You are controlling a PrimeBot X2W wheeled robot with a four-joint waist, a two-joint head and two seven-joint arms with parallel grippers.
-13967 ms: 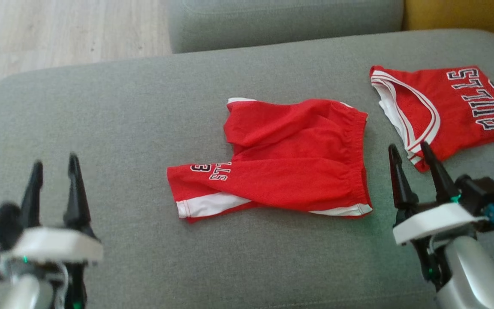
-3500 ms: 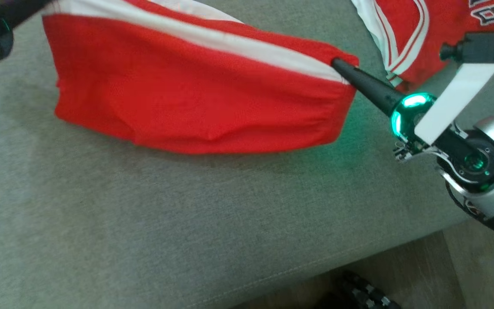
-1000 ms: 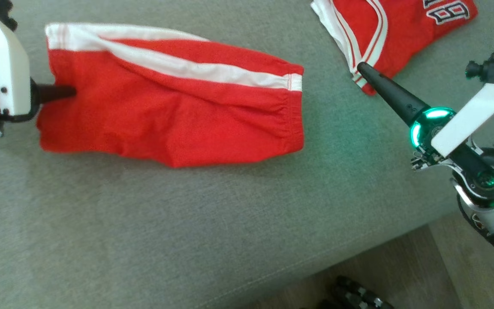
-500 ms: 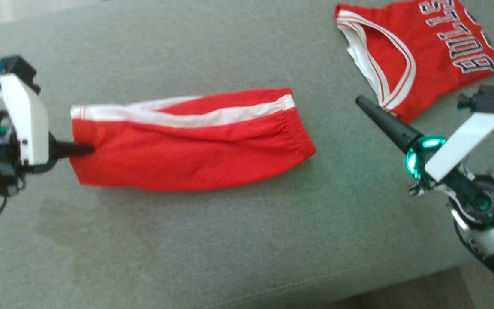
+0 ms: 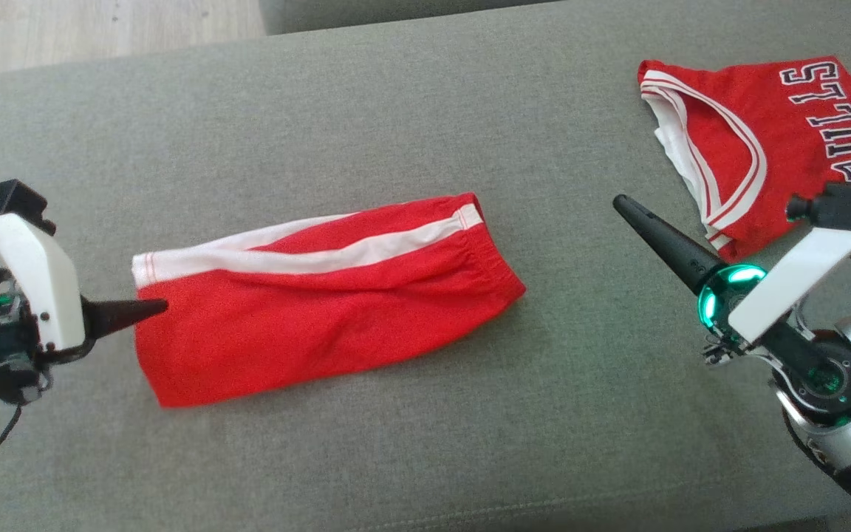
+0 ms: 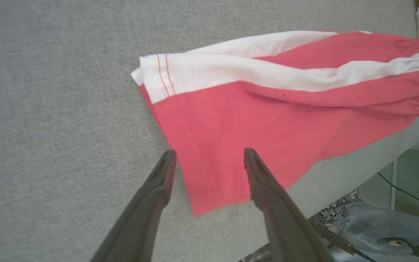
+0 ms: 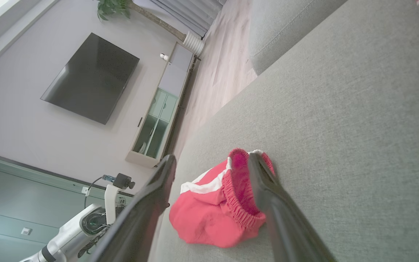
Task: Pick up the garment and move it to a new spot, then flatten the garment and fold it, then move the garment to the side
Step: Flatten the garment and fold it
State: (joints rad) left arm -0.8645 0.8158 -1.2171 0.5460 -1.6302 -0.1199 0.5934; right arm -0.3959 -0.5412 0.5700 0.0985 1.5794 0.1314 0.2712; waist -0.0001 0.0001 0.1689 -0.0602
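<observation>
The garment [image 5: 322, 310], red shorts with a white side stripe, lies folded lengthwise on the grey sofa [image 5: 396, 111]. My left gripper [image 5: 159, 304] points at its left hem. In the left wrist view the garment [image 6: 267, 120] lies flat and the left gripper [image 6: 209, 154] is open, one finger over the cloth's edge and one over the red cloth, holding nothing. My right gripper [image 5: 621, 203] hovers well right of the waistband, apart from the shorts. In the right wrist view the right gripper [image 7: 212, 159] is open and looks toward the garment [image 7: 213, 214].
A red BULLS jersey [image 5: 780, 140] lies at the sofa's far right, just behind my right arm. Wooden floor [image 5: 100, 37] shows past the sofa's far left. The sofa's front edge runs along the bottom. A TV [image 7: 89, 78] and a cabinet [image 7: 158, 120] stand against the wall.
My left gripper has opened and let go of the shorts' hem, which now lies flat. The head camera has shifted, so the whole scene sits lower in the picture. The right gripper stays open.
</observation>
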